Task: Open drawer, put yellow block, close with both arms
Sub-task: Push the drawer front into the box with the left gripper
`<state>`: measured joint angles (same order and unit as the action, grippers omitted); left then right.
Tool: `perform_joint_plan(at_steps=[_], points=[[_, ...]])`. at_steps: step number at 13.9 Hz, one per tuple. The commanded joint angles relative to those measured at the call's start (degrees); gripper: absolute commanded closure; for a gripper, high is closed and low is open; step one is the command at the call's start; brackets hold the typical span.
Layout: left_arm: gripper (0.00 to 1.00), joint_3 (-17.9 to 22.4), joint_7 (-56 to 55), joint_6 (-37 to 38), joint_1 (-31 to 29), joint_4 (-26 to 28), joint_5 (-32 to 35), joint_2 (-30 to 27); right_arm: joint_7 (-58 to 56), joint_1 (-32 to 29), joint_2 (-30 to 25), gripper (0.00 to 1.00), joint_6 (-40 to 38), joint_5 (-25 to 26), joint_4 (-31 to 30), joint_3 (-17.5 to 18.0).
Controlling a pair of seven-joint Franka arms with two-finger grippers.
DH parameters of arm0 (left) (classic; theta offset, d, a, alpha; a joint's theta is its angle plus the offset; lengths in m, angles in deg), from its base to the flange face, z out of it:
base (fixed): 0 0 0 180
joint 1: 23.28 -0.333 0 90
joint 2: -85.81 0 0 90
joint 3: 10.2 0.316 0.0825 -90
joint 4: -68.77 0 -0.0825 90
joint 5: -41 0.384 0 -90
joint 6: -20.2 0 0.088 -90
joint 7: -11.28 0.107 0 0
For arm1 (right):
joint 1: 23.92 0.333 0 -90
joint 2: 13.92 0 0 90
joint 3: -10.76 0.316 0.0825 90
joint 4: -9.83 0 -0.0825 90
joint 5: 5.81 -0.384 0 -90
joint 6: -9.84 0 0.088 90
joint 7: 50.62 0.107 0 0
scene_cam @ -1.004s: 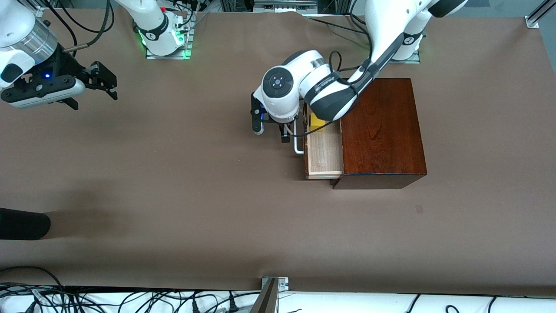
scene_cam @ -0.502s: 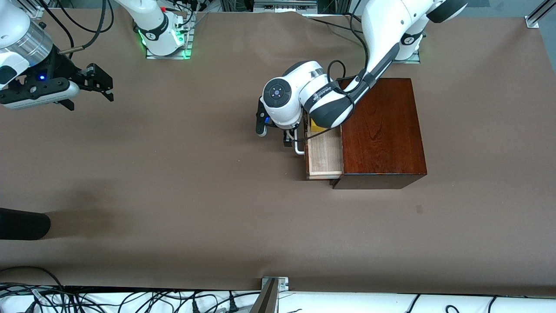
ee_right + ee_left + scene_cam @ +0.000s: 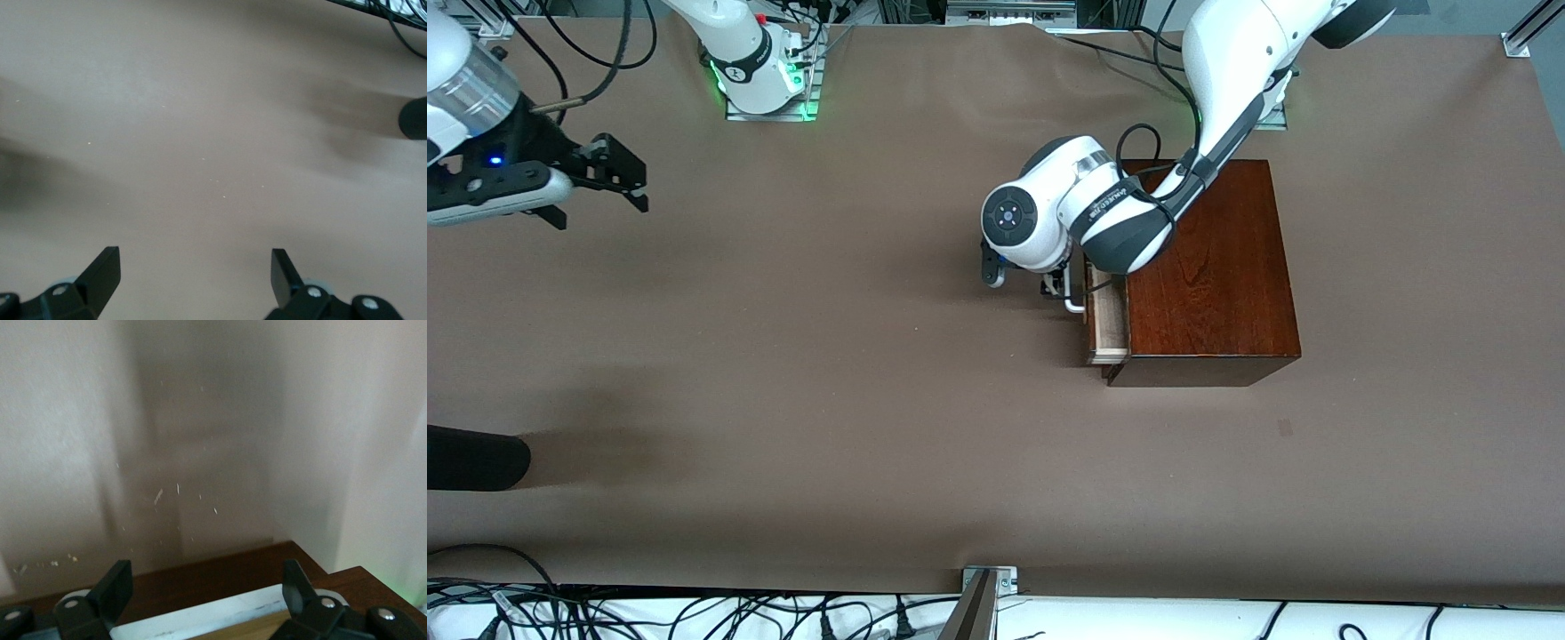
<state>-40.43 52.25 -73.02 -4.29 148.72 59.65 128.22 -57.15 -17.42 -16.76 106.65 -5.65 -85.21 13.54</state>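
Observation:
The dark mahogany box (image 3: 1209,267) stands at the left arm's end of the table. Its drawer (image 3: 1107,324) sticks out only a narrow pale strip, with the white handle (image 3: 1074,307) in front. My left gripper (image 3: 1052,286) is open in front of the drawer, its fingers astride the white handle (image 3: 213,617) without closing on it. The dark drawer front (image 3: 200,577) shows just past the bar. The yellow block is hidden. My right gripper (image 3: 618,169) is open and empty, held in the air over bare table at the right arm's end; it also shows in the right wrist view (image 3: 193,267).
A black rounded object (image 3: 471,458) lies at the table edge at the right arm's end, nearer to the front camera, also in the right wrist view (image 3: 413,119). Cables (image 3: 694,613) and a metal bracket (image 3: 987,582) run along the front edge. Brown table surface (image 3: 827,356) spreads between the arms.
The drawer has slid most of the way into the box, with my left gripper moving along at the handle. The yellow block has gone out of sight. My right gripper drifted slightly outward.

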Motion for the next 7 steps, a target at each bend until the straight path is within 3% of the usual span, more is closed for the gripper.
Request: perform_joint_plan(at_steps=[1,7], points=[[0.0,0.09,2.01,4.35,-2.2,2.06,2.09,-2.33,0.9,0.27,0.47,0.0,-0.31,0.46,1.17,0.29],[0.0,0.17,2.28,5.33,-3.26,2.49,2.09,-2.95,1.07,0.09,0.38,0.0,-1.89,0.02,1.17,-0.06]])
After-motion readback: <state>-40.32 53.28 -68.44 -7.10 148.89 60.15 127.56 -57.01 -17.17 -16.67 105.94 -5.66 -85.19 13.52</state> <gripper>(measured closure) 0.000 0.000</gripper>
